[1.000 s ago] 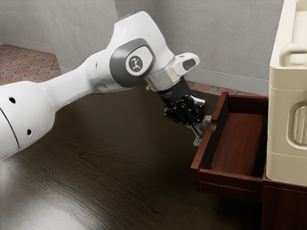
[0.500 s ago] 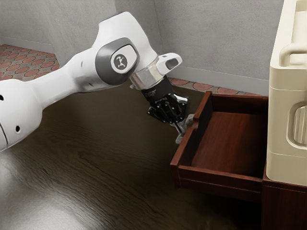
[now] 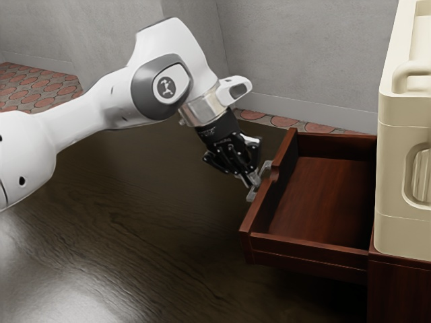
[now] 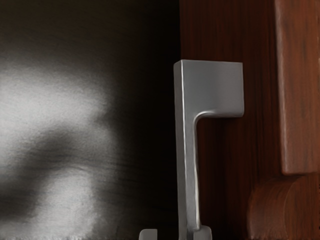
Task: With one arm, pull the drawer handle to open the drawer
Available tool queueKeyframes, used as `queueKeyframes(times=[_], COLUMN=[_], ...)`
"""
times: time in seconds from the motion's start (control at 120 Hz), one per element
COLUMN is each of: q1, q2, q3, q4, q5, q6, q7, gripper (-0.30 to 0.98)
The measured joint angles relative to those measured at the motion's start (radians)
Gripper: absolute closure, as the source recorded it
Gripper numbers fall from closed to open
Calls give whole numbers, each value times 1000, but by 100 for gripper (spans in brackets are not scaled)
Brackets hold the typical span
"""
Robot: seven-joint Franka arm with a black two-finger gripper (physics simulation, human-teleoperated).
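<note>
My gripper (image 3: 250, 180) stood open around the bar of the silver metal drawer handle (image 4: 188, 155), one fingertip (image 4: 202, 234) against or very near the bar on the side toward the drawer front, the other apart from it, so I had no pinch on it. The reddish-brown wooden drawer (image 3: 310, 256) stood well out of its cabinet (image 3: 403, 286), toward the arm, below the beige case (image 3: 404, 235) on top. I judged the opening essentially done, with only backing away left. The squared bar looked stiff and smooth, likely slick under a light grip; the drawer I took for moderately heavy, gliding along one line. For any further pull, I would have closed on the straight middle of the bar, clear of its blocky end mount, and drawn straight out. Retreating carelessly, the inner fingertip could have snagged the bar and twisted or dragged the drawer.
</note>
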Motion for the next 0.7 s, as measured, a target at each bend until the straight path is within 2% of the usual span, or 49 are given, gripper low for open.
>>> queueKeyframes(times=[0.267, 0.4, 0.558, 0.7], q1=[6, -2, -6, -93], q2=[-25, -62, -122, -113], q3=[-3, -3, -15, -29], q4=[-8, -10, 33, 71], q5=[-16, -16, 87, 148], q6=[-1, -4, -58, -120], q7=[-5, -4, -3, -2], gripper=[61, 39, 19, 10])
